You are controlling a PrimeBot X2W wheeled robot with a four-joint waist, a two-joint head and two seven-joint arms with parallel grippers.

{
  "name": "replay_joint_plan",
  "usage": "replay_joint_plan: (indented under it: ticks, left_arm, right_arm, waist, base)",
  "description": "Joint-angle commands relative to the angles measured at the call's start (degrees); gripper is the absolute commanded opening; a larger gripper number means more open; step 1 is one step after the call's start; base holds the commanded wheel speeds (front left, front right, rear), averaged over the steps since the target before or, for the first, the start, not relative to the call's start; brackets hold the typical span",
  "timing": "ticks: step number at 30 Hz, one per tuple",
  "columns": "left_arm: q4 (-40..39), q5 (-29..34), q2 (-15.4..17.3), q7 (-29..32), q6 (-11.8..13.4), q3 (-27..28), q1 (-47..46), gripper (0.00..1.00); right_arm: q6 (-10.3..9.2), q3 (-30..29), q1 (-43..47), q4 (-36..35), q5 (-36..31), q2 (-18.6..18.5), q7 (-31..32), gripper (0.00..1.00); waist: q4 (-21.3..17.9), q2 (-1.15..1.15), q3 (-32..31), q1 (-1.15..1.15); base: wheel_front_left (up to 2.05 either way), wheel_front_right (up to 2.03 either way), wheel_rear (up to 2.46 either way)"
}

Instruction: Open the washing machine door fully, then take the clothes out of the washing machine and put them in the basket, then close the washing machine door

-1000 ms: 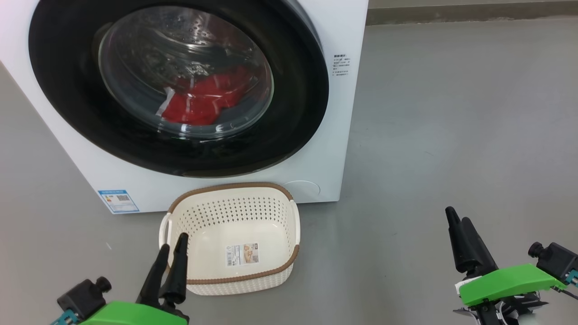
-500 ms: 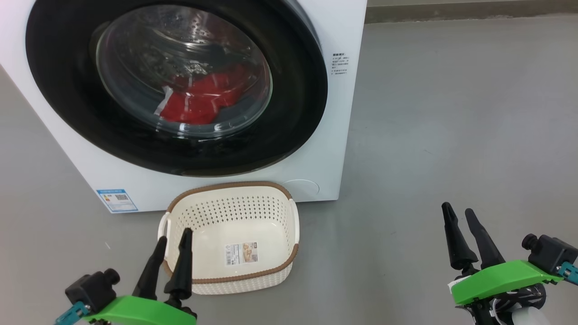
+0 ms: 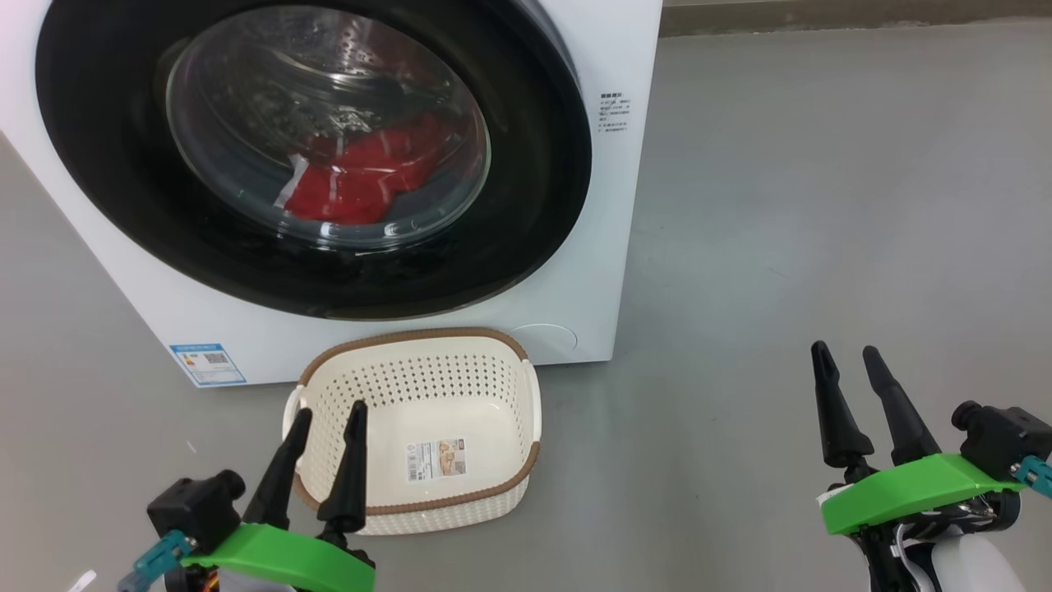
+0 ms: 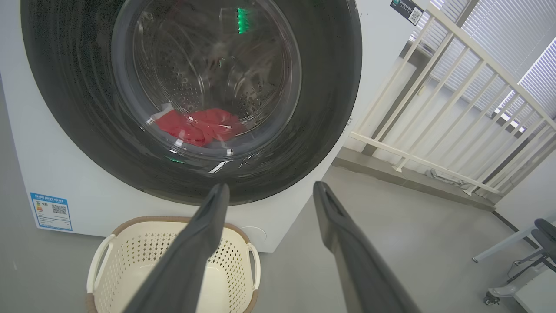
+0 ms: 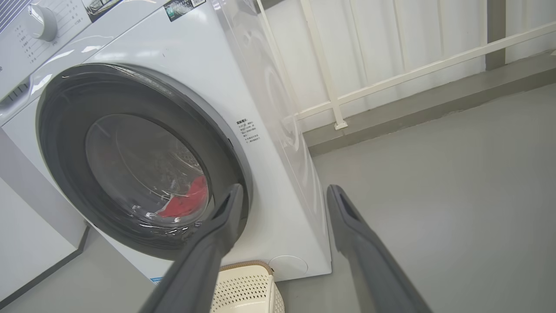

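Note:
The white washing machine (image 3: 608,247) stands ahead with its round washing machine door (image 3: 534,164) closed flat against its front. Behind the glass, red clothes (image 3: 362,177) lie low in the drum. The cream basket (image 3: 411,341) sits empty on the floor just before the machine. My left gripper (image 3: 330,409) hangs open over the basket's near left corner. Out on the bare floor to the right, my right gripper (image 3: 843,348) is open and holds nothing. The left wrist view has the left gripper (image 4: 270,186) pointing at the door (image 4: 330,87) and clothes (image 4: 200,126). The right gripper (image 5: 284,188) faces the machine's right front corner (image 5: 278,174).
A white railing (image 4: 434,87) runs along the wall to the right of the machine. A wheeled grey frame (image 4: 521,261) stands far right. A blue sticker (image 3: 205,363) marks the machine's lower left front. Another white cabinet (image 5: 26,243) stands at its left.
Both grippers have risen a little toward the machine, the left one also drifting right over the basket's corner. The gap between each pair of fingers shows wider. The head view has shifted slightly.

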Motion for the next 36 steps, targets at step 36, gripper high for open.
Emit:
replay_joint_plan:
  ticks: [36]
  left_arm:
    - [-2.31,21.71,0.62,-5.74,2.49,0.63,-5.21,1.00]
  right_arm:
    - [-0.04,1.39,-5.18,-4.30,-20.85,-1.06,-5.59,1.00]
  waist:
    - [-0.18,0.00,0.13,-0.01]
  base:
    - [0.00,0.00,0.00]
